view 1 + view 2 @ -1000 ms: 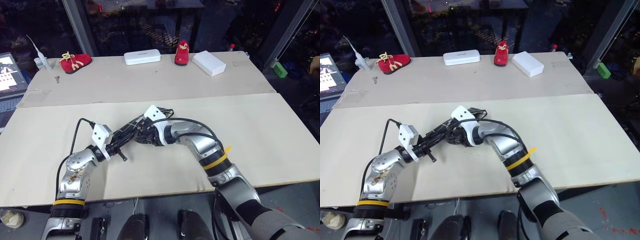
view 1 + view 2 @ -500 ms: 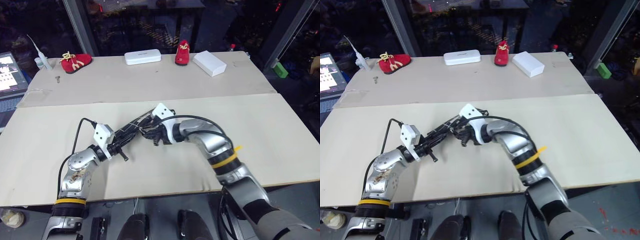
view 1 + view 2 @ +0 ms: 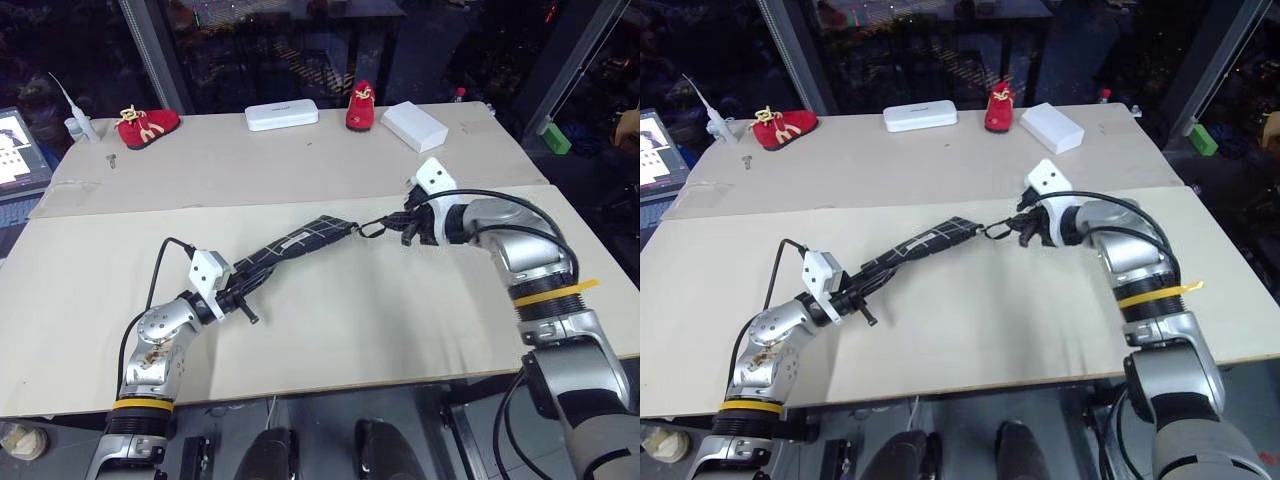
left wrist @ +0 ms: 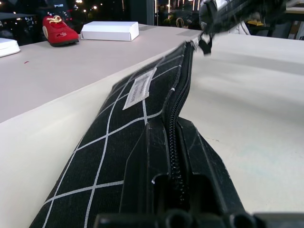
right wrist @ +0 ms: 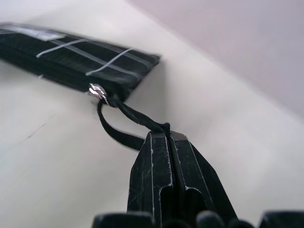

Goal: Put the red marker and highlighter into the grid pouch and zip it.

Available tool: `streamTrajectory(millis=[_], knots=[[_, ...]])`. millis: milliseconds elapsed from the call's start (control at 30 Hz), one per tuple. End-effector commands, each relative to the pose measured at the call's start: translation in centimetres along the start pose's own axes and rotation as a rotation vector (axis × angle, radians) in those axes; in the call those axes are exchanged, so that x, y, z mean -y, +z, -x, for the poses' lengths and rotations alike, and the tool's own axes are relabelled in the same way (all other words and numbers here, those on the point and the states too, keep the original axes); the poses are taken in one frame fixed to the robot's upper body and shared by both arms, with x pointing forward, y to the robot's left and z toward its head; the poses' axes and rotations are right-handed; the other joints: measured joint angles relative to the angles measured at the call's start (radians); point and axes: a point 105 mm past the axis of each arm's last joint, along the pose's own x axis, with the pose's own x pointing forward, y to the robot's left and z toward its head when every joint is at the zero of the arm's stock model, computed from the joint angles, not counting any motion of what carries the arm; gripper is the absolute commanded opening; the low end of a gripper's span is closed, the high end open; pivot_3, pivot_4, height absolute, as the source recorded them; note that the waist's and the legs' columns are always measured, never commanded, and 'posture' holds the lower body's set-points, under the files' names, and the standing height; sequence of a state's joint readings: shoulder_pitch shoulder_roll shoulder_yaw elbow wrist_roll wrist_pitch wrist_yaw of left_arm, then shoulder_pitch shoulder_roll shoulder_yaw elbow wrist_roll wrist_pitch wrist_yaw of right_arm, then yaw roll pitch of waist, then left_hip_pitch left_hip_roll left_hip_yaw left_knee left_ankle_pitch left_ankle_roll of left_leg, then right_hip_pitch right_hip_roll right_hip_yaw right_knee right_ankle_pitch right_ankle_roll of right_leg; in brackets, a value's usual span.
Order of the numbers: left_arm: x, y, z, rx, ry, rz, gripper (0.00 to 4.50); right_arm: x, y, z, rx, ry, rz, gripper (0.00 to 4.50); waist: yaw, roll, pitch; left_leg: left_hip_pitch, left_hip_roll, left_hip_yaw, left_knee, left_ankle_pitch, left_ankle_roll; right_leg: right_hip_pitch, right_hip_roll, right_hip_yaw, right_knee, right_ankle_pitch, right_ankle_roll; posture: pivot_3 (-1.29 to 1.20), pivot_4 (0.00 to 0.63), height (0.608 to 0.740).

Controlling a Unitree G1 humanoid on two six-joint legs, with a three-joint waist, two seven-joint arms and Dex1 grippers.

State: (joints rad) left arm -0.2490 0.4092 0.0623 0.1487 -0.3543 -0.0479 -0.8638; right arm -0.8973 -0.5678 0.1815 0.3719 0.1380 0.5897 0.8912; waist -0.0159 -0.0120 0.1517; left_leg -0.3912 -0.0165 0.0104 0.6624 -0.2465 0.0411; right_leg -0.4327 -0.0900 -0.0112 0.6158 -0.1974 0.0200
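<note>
Right wrist view: right gripper (image 5: 167, 137) pinched tight on zip-pull loop (image 5: 124, 124).
Left gripper (image 3: 243, 290): clamped on grid pouch (image 3: 300, 243) tail end.
Pouch place: stretched taut between both claws, above table (image 3: 330, 320).
Zip: apparently run fully closed.
Handling: keep tension straight along teeth.
Materials: soft black fabric, white grid lines, metal slider.

Head stereo pair looked down over table (image 3: 330, 330), near-identical framing; both wrist cams sat close, sharing grid pouch (image 4: 142, 109).
</note>
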Motion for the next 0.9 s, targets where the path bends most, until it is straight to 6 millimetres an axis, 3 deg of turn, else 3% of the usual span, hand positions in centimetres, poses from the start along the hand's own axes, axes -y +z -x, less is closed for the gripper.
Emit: streamTrajectory(millis=[33,133,167,200,367,500,567,667,767,900], knots=[[-0.3,0.9,0.4,0.028,0.019,-0.034,0.0,1.4,1.3,0.8,0.049,-0.05,0.02,0.01,0.002,0.0,0.0,0.0,0.0,0.0,0.0,0.0,0.0,0.0,0.0,0.0,0.0,0.0,0.0,0.0,0.15,0.74],[-0.3,0.9,0.4,0.027,0.019,-0.034,0.0,0.6,1.1,0.5,0.051,-0.01,0.024,0.01,0.003,0.0,0.0,0.0,-0.001,0.0,0.0,0.0,0.0,0.0,-0.001,0.0,-0.001,0.0,0.0,0.0,0.15,0.74],[-0.3,0.9,0.4,0.027,0.019,-0.035,0.0,-0.3,1.1,0.3,0.058,0.03,0.021,0.29,0.003,0.0,0.0,0.0,-0.001,0.0,0.0,0.0,0.0,0.0,-0.001,0.0,-0.001,0.0,0.0,0.0,0.15,0.74],[-0.4,1.0,0.3,0.028,0.018,-0.036,0.0,-1.1,0.9,0.1,0.061,0.069,0.031,0.29,0.003,0.0,0.0,0.0,0.0,0.0,0.0,0.0,0.0,0.0,-0.001,0.0,-0.001,0.0,0.0,0.0,0.15,0.74],[-0.2,1.1,0.0,0.031,0.008,-0.033,0.0,-3.6,0.8,0.1,0.102,0.193,-0.046,2.02,0.002,0.0,0.0,0.0,0.0,0.0,0.0,0.0,0.001,0.0,-0.001,0.0,-0.001,0.0,0.0,0.0,0.15,0.74],[0.1,1.1,-0.2,0.041,-0.012,-0.029,0.0,-2.8,0.3,1.1,0.088,0.176,-0.1,3.54,0.004,0.0,0.0,0.0,-0.001,0.0,0.0,0.0,0.001,0.001,-0.002,0.0,-0.001,0.0,0.0,0.0,0.15,0.74],[0.7,1.1,-0.5,0.039,-0.058,-0.045,0.0,-2.4,0.4,2.5,0.103,0.196,-0.111,4.11,0.009,0.0,0.0,0.0,-0.001,0.0,0.0,0.0,0.001,0.001,-0.002,0.0,-0.001,0.0,0.0,0.0,0.15,0.74],[1.8,1.0,-0.9,0.025,-0.154,-0.097,0.0,-2.3,0.5,5.2,0.139,0.236,-0.1,4.11,0.023,0.0,0.0,-0.001,-0.001,-0.001,0.0,-0.001,0.001,0.001,-0.002,-0.001,-0.003,0.0,0.0,0.0,0.15,0.74],[2.9,1.1,-1.5,0.016,-0.272,-0.154,0.0,-3.1,-1.4,7.9,0.102,0.275,-0.029,4.11,0.03,0.0,0.0,-0.001,0.0,0.0,0.0,-0.002,0.003,0.002,-0.001,-0.001,-0.004,0.0,0.0,0.0,0.15,0.74],[3.6,1.1,-2.1,0.014,-0.365,-0.181,0.0,-3.7,-2.8,9.0,0.087,0.254,-0.048,4.11,0.026,0.0,0.0,0.002,0.0,-0.001,0.0,-0.003,0.004,0.007,-0.002,-0.002,-0.006,0.0,0.001,0.0,0.15,0.74]])
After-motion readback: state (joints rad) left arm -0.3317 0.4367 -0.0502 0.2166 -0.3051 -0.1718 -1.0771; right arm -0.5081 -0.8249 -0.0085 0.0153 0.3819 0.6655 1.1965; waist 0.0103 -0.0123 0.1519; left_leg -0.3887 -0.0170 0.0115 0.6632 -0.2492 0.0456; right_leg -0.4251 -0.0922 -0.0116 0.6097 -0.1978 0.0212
